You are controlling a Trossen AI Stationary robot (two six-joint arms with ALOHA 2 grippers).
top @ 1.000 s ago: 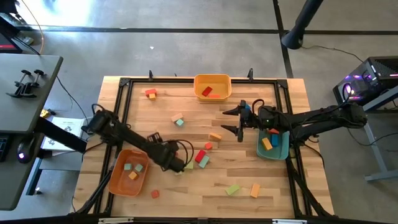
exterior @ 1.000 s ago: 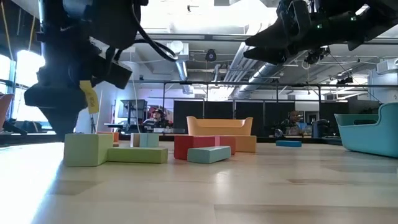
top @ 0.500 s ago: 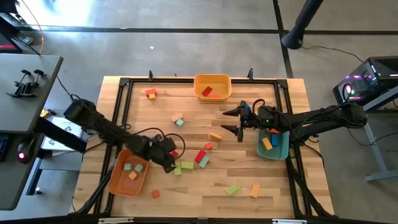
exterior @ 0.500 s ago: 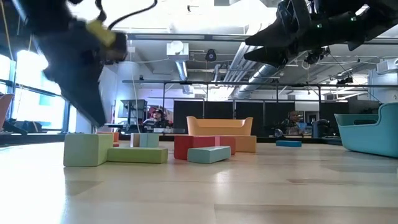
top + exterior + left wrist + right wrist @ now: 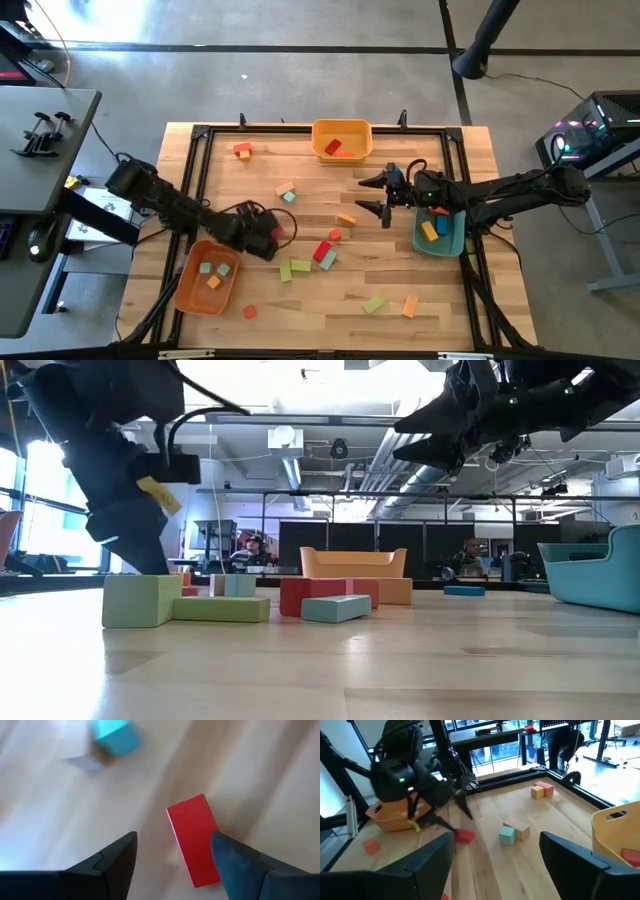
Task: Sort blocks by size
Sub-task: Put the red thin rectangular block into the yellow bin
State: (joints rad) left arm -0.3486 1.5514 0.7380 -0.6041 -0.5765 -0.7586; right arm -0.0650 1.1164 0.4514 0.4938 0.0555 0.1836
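Observation:
Blocks lie scattered on the wooden table: two green ones, a red bar next to a teal one, and others farther off. My left gripper is open and points steeply down just right of the orange tray. A red block lies flat on the wood between its fingers, close to one of them; it also shows in the right wrist view. My right gripper hangs open above the table, beside the teal tray. My left gripper comes at the red block from above, slanting toward the far edge. One finger overlaps the block's long side in the wrist view. I cannot tell whether it touches the block. The block lies flat on the table.
A yellow tray with blocks stands at the far edge. A tan and teal pair, an orange block and a small red one lie mid-table. A green, an orange and a red block lie near the front.
My left gripper has drawn back from over the two green blocks toward the table's left and far edges and has tipped to a steeper downward slant, staying open. The green blocks, which it covered from above, now show and lie where they were.

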